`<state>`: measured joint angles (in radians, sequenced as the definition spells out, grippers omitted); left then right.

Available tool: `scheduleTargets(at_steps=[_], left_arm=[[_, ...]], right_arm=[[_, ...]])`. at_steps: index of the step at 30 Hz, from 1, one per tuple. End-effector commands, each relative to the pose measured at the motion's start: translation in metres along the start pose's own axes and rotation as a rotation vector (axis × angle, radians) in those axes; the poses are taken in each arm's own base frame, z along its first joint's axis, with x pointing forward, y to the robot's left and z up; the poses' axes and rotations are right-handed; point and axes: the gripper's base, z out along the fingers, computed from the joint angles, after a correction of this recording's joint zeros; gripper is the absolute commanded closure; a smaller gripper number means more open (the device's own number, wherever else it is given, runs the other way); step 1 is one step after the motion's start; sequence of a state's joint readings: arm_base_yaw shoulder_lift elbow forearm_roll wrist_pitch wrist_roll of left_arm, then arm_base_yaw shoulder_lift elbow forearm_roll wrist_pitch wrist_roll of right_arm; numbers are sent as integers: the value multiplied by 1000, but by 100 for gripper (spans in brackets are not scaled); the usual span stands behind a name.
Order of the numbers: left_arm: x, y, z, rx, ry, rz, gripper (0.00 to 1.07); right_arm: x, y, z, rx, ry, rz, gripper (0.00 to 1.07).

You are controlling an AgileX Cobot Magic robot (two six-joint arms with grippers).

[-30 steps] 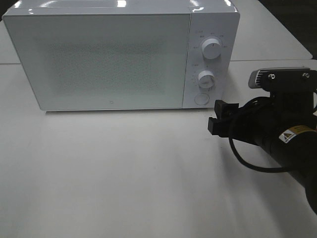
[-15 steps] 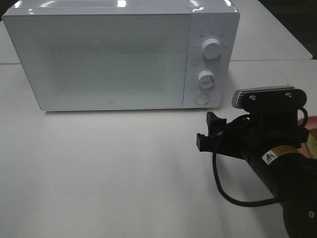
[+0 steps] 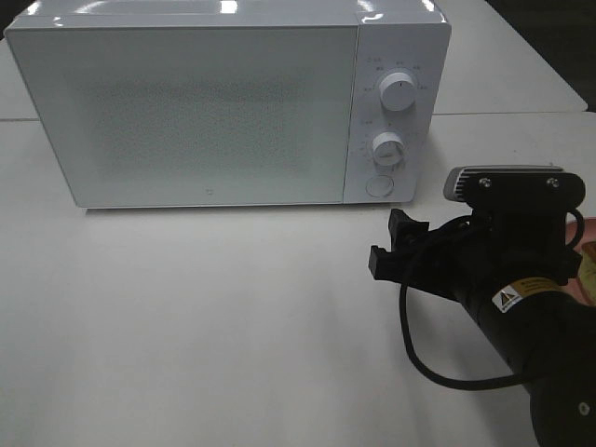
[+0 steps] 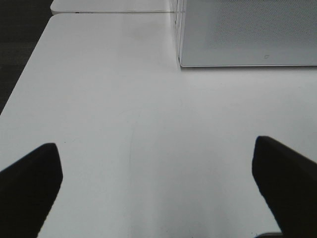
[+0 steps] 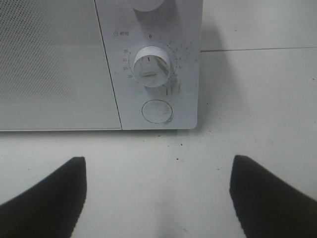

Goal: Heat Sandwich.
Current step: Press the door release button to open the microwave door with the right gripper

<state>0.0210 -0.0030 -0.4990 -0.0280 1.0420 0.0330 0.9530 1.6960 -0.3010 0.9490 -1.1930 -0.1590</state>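
Observation:
The white microwave (image 3: 214, 112) stands at the back of the table with its door shut. My right gripper (image 3: 389, 244) hovers open and empty just in front of the control panel, pointing at the round door button (image 3: 377, 184). The right wrist view shows that button (image 5: 156, 111) under the timer knob (image 5: 150, 66), with the right gripper (image 5: 158, 198) a short way off it. My left gripper (image 4: 158, 193) is open over bare table near the microwave's left front corner (image 4: 181, 62). The sandwich is hidden behind the right arm, apart from a thin pink and tan sliver (image 3: 589, 272) at the right edge.
The white table (image 3: 205, 317) spreads in front of the microwave. A black cable (image 3: 419, 358) loops below the right arm. Two knobs (image 3: 399, 92) sit on the panel. A second table (image 3: 521, 65) adjoins at the back right.
My right arm has moved left and toward the front of the table, the gripper now lower in front of the panel. It has barely shifted in the last half second.

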Motion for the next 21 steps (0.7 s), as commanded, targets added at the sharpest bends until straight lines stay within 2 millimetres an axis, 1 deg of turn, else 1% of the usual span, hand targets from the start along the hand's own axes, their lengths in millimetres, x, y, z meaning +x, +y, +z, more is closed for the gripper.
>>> scheduleTargets(at_steps=[1,3,4,5,6,8,9,10,11,12,13,17,18,19,21], left_arm=[[2,0,-3,-2,-32,-4,5],[2,0,-3,-2,-32,-4,5],[2,0,-3,-2,-32,-4,5],[2,0,-3,-2,-32,-4,5],[2,0,-3,-2,-32,-4,5],[2,0,-3,-2,-32,-4,5],[2,0,-3,-2,-32,-4,5],[2,0,-3,-2,-32,-4,5],[2,0,-3,-2,-32,-4,5],[2,0,-3,-2,-32,-4,5],[2,0,-3,-2,-32,-4,5],[2,0,-3,-2,-32,-4,5],[2,0,-3,-2,-32,-4,5],[2,0,-3,-2,-32,-4,5],[2,0,-3,-2,-32,-4,5]], right_arm=[[-1,1,0,0,-14,111,31],[-1,1,0,-1,-12,257,31],[-1,1,0,-1,-12,257,31],[-1,1,0,-1,-9,315,31],[-1,1,0,-2,-9,440,31],[-1,1,0,-2,-8,554,31],[-1,1,0,-2,-8,554,31],[0,1,0,-4,-2,657,31],[0,1,0,-3,1,708,31],[0,1,0,-3,1,754,31],[0,1,0,-3,1,754,31],[0,1,0,-9,2,947,31],[0,1,0,-9,2,947,31],[0,2,0,-13,4,1040,32],[0,3,0,-28,11,1112,34]])
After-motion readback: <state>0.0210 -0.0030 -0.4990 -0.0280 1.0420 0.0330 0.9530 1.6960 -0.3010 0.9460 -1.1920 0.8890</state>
